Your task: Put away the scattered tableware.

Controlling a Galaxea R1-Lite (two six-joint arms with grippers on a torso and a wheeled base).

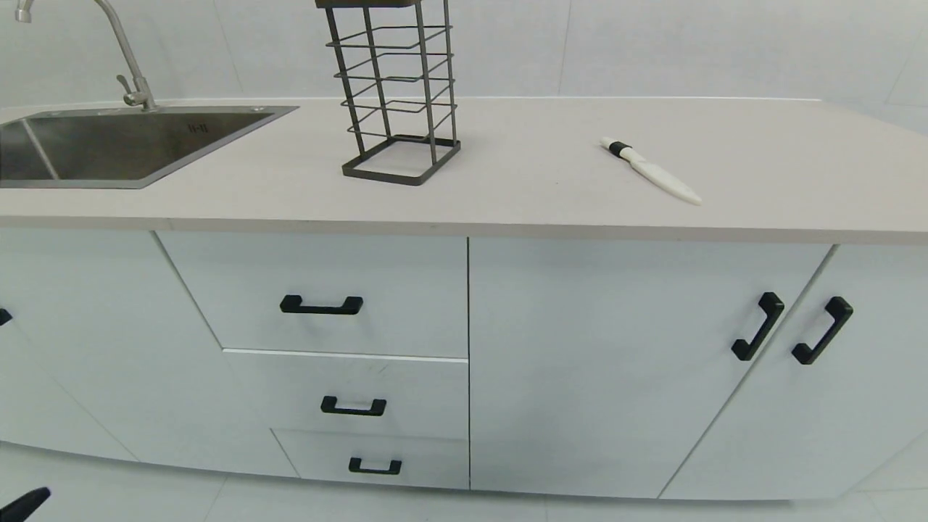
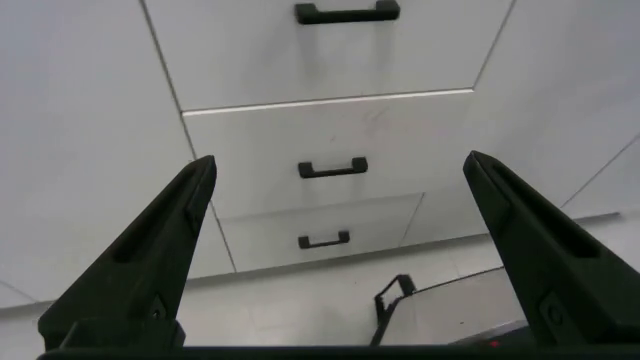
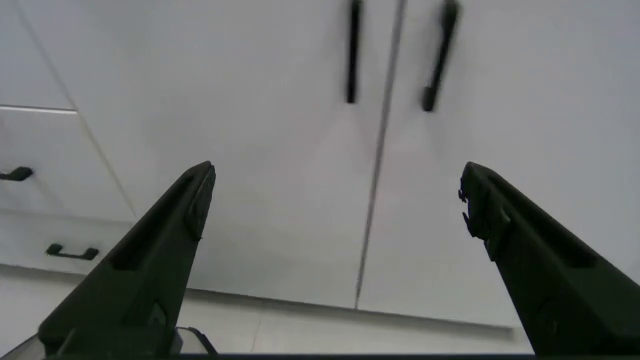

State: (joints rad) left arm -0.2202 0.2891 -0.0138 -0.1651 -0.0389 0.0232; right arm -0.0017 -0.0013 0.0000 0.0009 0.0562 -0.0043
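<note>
A white cabinet front with black handles is seen beneath a pale countertop. A steel sink is set into the counter at the left, and a black wire rack is stood upright near the middle. The left gripper is held low before the drawers, its fingers spread wide apart and empty. The right gripper, likewise spread and empty, is held before the double doors. A white knife is laid flat on the counter, well to the right of the rack, its black-banded end turned toward the back wall.
</note>
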